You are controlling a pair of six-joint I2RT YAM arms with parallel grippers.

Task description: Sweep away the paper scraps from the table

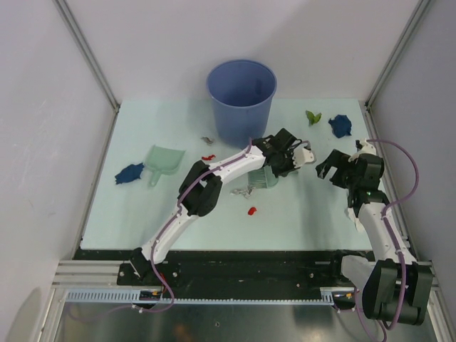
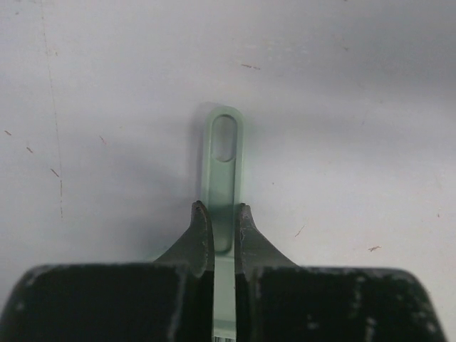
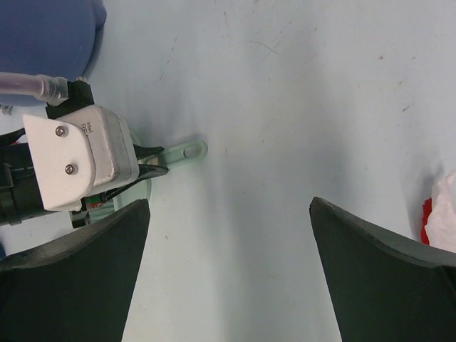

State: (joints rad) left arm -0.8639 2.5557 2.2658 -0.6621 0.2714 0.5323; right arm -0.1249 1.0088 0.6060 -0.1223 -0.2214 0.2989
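Across pale desk (image 1: 142, 214), saw paper scraps (image 1: 250, 210) lying scattered, unswept.
Noted left end effector (image 2: 224, 210) clamped on brush handle (image 2: 224, 178), presumably for pushing scraps; right end effector (image 3: 228, 206) gaping, empty, nearby, probably awaiting dustpan (image 1: 165, 158).

We see the worktop (image 1: 142, 221) as a matt, pale mint surface flecked with fine scuffs. The slotted handle (image 2: 224, 178), the dustpan (image 1: 165, 159) and the bucket (image 1: 241, 107) look like smooth plastic. The jaws of the left gripper (image 2: 222, 210) are dull black with rough, worn edges. The paper scraps (image 1: 340, 125) are crumpled, and the rails (image 1: 85, 272) are bare metal.
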